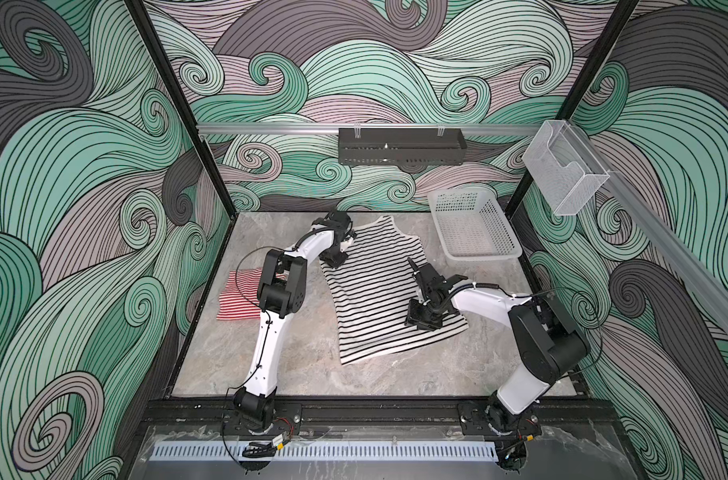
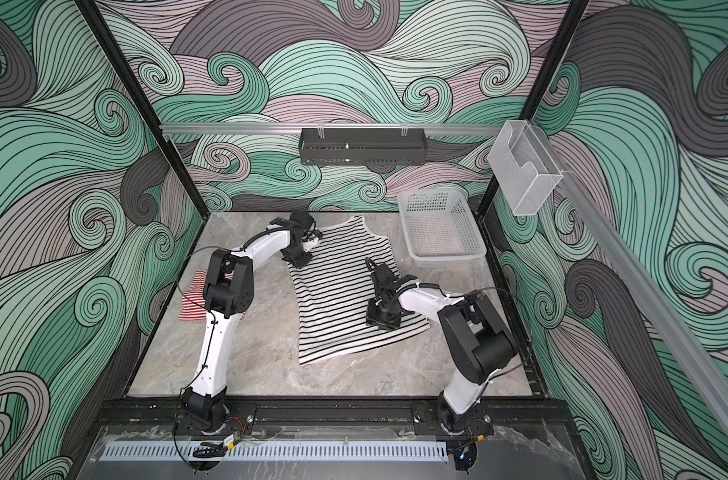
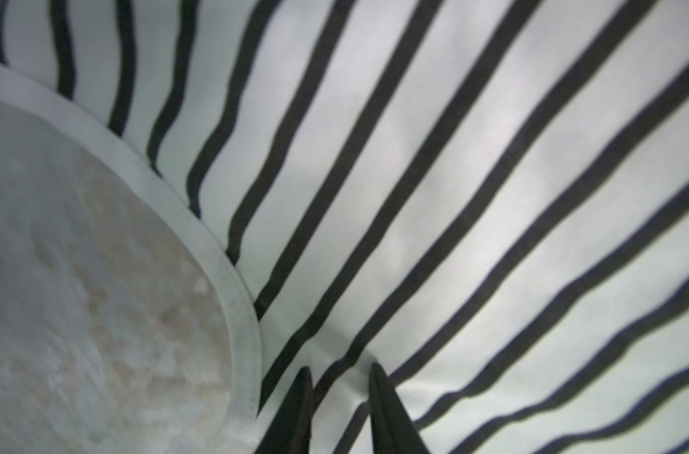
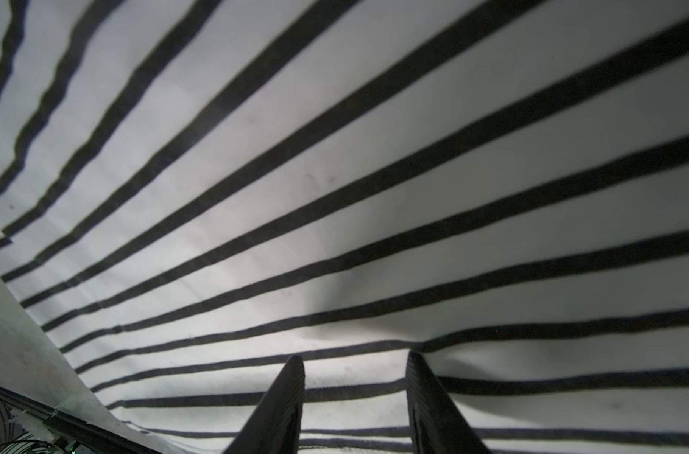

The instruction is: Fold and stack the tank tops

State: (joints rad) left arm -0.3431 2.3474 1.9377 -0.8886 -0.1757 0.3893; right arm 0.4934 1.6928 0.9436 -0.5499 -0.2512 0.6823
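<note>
Left wrist view, Ana: the left gripper (image 3: 339, 373) is down on the cloth. Its two dark fingers (image 3: 301, 397) are close together with a nip of fabric clamped between them. See how the stripes pucker in toward the tips!

Got it, Ben. That's the white tank top with thin black stripes (image 3: 453, 196), and the nip sits just beside its white armhole binding (image 3: 238, 298). Beyond that curve you see the pale grey marbled tabletop (image 3: 79, 275).

Right wrist view now: the right gripper (image 4: 354, 361) has its fingers (image 4: 429, 393) standing wider apart. The tips are pressed onto the striped cloth, and a crease runs off from one of them. Gripped or only resting? I can't tell from here.

Nor can I. In both top views that garment (image 1: 379, 291) (image 2: 337, 299) lies spread mid-table and skewed, with its straps toward the far wall and its hem toward the near edge. The left arm comes down at its far left shoulder, the right arm over its near right side, by the hem.

And the other one?

Over on the left of the table there's the red-and-white narrow-striped tank top (image 1: 233, 305) (image 2: 190, 309), a compact flat rectangle partly hidden behind the left arm. It lies apart from the black-striped one, with bare table between them.

Last, the white perforated plastic basket (image 1: 483, 254) (image 2: 449, 254) sits in the far right corner, near the straps but not touching them.
</note>
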